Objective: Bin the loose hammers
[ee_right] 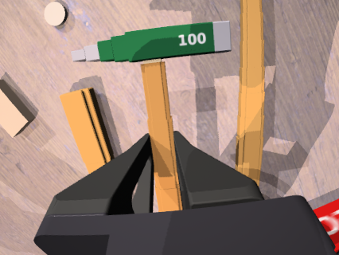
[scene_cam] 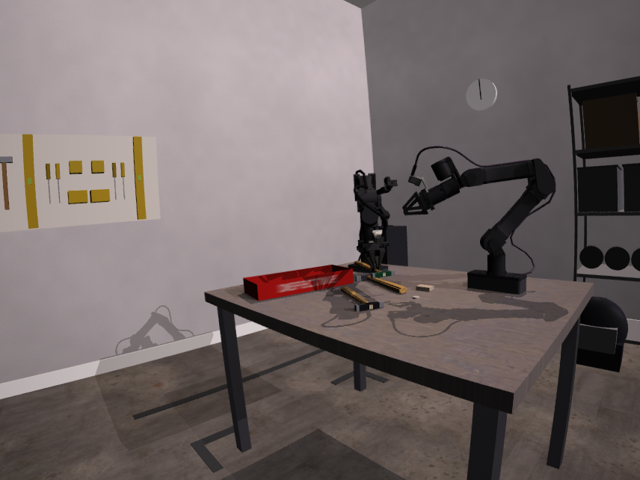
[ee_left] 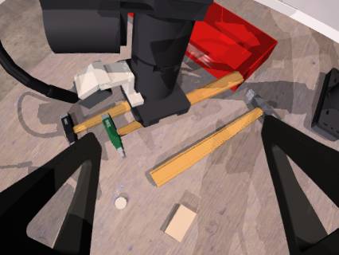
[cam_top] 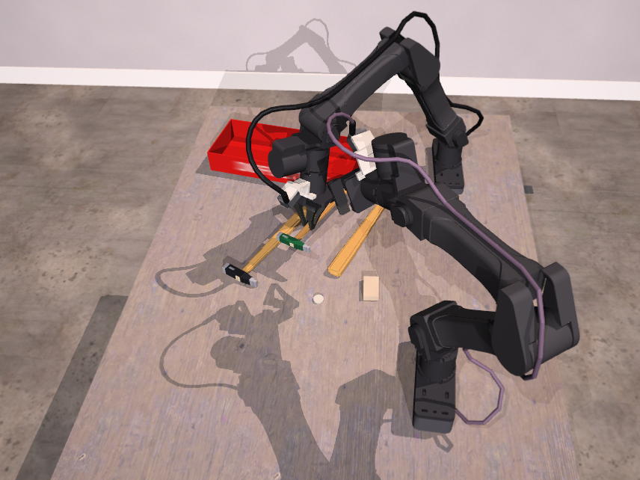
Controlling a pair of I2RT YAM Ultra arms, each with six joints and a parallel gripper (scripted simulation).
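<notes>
On the left of the far half of the wooden tabletop (cam_top: 206,413) (scene_cam: 439,341) (ee_left: 223,215) (ee_right: 24,48) stands the long, open red bin (cam_top: 238,165) (scene_cam: 300,286) (ee_left: 259,60) (ee_right: 332,223), with all three hammers outside it. The right arm's end effector (cam_top: 308,223) (scene_cam: 373,267) (ee_left: 161,113) (ee_right: 162,135) is closed around the wooden handle of the green-headed hammer marked "100" (cam_top: 293,242) (scene_cam: 383,274) (ee_left: 113,135) (ee_right: 159,41), one finger on each side. That hammer is raised above the tabletop, its head pointing toward the near side

Just to its left, the black-headed hammer with a wooden handle (cam_top: 239,274) (scene_cam: 368,306) (ee_left: 68,128) (ee_right: 251,80) lies on the tabletop, its head nearer than the green one. To the right lies the grey-headed hammer with a thick wooden handle (cam_top: 357,240) (scene_cam: 386,284) (ee_left: 207,147) (ee_right: 85,127), turned the other way: its handle end is near and its head far, the latter hidden from above by an arm

The left arm's end effector (cam_top: 345,199) (scene_cam: 408,208) (ee_left: 181,129) hangs high over the tabletop, its fingers spread wide with nothing between them. Nearer than the hammers are a small round white disc (cam_top: 318,298) (scene_cam: 415,297) (ee_left: 120,202) (ee_right: 55,13) and, right of it, a pale peach rectangular block (cam_top: 370,288) (scene_cam: 425,287) (ee_left: 181,223) (ee_right: 12,113), well apart from the bin. Whether any head is loose, I cannot tell
</notes>
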